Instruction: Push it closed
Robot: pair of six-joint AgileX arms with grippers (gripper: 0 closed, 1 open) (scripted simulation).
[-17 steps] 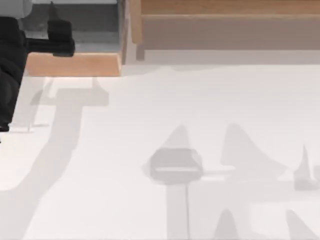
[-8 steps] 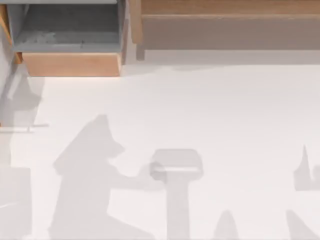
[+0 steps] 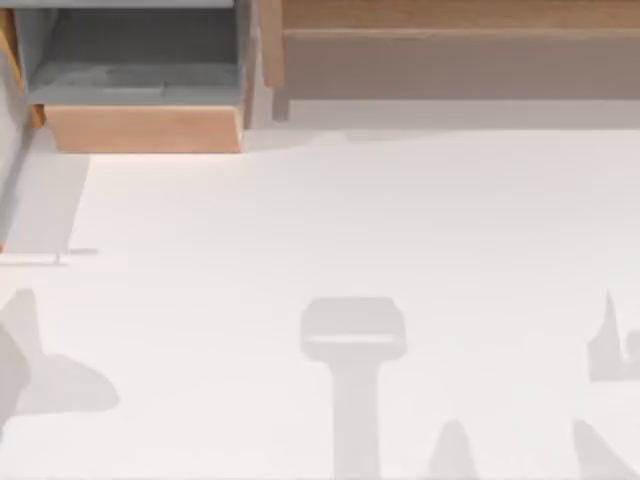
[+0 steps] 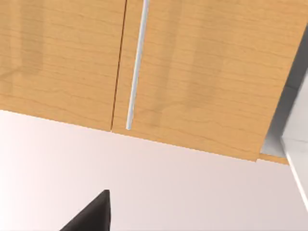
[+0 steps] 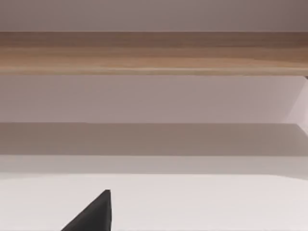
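In the left wrist view the door is an orange-brown wood panel with a thin silver bar handle beside a vertical seam. Pale grey shows past the door's far edge. A dark finger of my left gripper pokes into that view, apart from the wood. In the top view a sliver of orange wood with a grey face runs along the far left edge; I cannot tell how far it stands open. In the right wrist view a dark finger of my right gripper sits over the white table.
A wood-fronted drawer with grey inner walls stands pulled out at the back left. A long wooden shelf board spans the back right, with a narrow upright wood panel between them. The white table carries only arm shadows.
My left arm, over the drawer at the back left a second ago, has left the top view. Its shadow slid to the lower left corner. The drawer has not moved.
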